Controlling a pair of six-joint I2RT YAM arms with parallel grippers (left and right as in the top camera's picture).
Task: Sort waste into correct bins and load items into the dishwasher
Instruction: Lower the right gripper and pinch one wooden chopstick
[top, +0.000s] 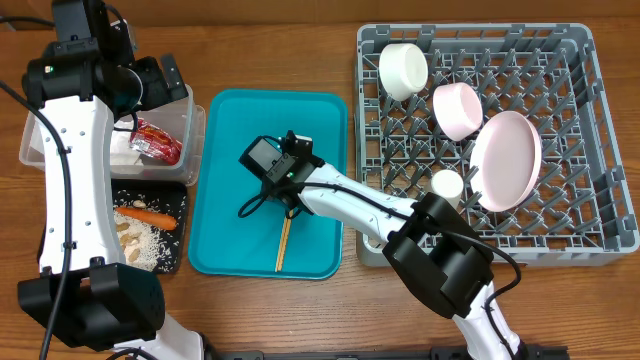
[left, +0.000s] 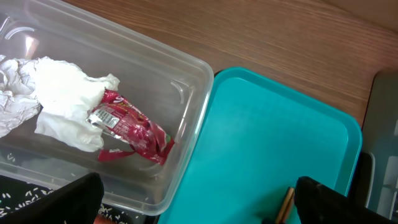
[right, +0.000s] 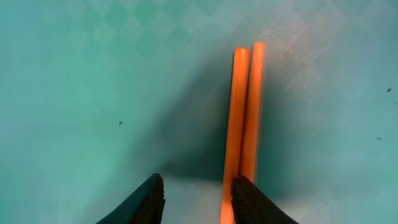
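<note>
**Right fingers straddle the chopsticks on the teal tray; left gripper wide open over the tub**

The grey dish rack (top: 470, 32) fills the right of the table. It holds the pink plate (top: 506, 160) on edge, a pink bowl (top: 457, 110), a white bowl (top: 403, 70) and a small cup (top: 447, 185).

The teal tray (top: 240, 140) lies in the middle, and the right gripper (right: 196, 202) is low over it. Its fingers are partly spread and clamp nothing.

The chopsticks (right: 242, 124) lie flat on the tray as a touching pair. Their near end runs against the inner edge of the finger on the wrist picture's right side. The other finger (right: 146, 199) stands apart from them across bare tray.

The clear tub (top: 195, 130) sits at the left, with the left gripper (left: 199, 208) over its corner, released wide and empty. Inside the tub, the crumpled napkin (left: 62, 99) touches the red wrapper (left: 130, 127).

The black tray (top: 170, 198) sits just below the tub and carries the carrot (top: 148, 215), peanuts (top: 127, 232) and rice (top: 145, 250).
</note>
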